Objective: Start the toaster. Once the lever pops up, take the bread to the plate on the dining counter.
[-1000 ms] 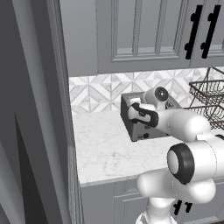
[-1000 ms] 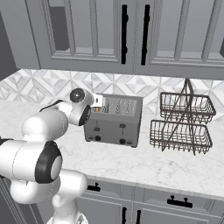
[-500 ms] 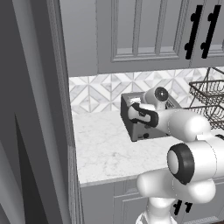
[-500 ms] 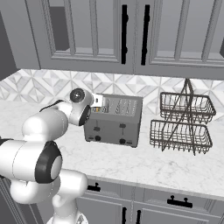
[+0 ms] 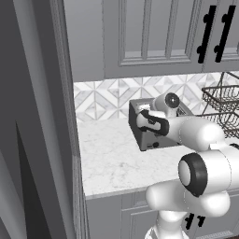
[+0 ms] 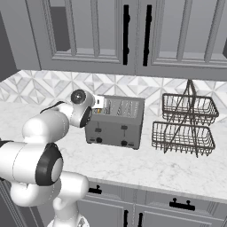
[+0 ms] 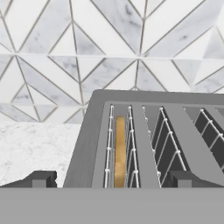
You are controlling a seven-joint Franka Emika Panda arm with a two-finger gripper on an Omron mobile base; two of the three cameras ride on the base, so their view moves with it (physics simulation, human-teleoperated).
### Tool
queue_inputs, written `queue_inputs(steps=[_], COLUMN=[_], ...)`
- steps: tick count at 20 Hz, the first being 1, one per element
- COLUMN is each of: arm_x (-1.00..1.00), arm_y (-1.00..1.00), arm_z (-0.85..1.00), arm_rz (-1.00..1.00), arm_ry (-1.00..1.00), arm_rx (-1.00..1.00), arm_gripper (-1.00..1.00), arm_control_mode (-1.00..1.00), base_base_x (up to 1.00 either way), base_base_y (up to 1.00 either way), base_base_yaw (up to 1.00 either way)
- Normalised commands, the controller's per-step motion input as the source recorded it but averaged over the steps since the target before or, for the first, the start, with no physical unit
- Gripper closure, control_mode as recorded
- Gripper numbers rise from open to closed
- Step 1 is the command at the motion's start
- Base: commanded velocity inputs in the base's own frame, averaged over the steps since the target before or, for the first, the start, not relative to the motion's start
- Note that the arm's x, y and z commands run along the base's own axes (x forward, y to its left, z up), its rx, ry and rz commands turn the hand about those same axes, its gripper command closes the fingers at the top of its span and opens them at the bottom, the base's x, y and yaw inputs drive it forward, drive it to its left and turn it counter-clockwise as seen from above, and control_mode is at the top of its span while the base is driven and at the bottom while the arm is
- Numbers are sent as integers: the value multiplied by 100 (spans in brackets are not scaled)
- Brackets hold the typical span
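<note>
The toaster (image 6: 116, 122) stands on the marble counter (image 6: 146, 166) with its back near the diamond-patterned tile backsplash (image 6: 53, 87). It is a dark grey box with small black controls along the face that shows in the right base view. In the left base view the toaster (image 5: 145, 133) is largely covered by the arm, with one end and part of the top visible. To its right, apart from it, stands a two-tier wire basket rack (image 6: 186, 125). Grey cabinet doors with black handles (image 6: 126, 29) hang above.

The bread (image 7: 120, 151) sits down inside the toaster's leftmost slot as the hand view frames it, showing as a narrow tan strip between the white wire guides. The neighbouring slots (seen from the same view) hold nothing but their guides. In the right base view a pale corner of the bread (image 6: 99, 102) shows at the left end of the toaster top, right beside the robot's wrist.

The gripper (image 7: 111, 178) hangs just over the near end of the toaster, looking along its top toward the backsplash. Its two dark finger tips (image 7: 42, 178) stand wide apart at the bottom of the hand view, one to the left of the toaster body and one over the middle of its top, with nothing held between them. They straddle the slot with the bread. Whether either tip touches the toaster I cannot tell.
</note>
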Motion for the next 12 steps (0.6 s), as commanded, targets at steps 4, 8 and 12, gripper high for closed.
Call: queue_inputs(steps=[4,8,12], arm_x=[0,0,0], arm_y=[0,0,0], arm_z=[0,0,0], arm_rz=[0,0,0], arm_ry=[0,0,0], arm_rx=[0,0,0], arm_gripper=[-100,-100,-100], arm_control_mode=[-100,-100,-100], base_base_x=[0,0,0], base_base_y=[0,0,0], base_base_yaw=[0,0,0])
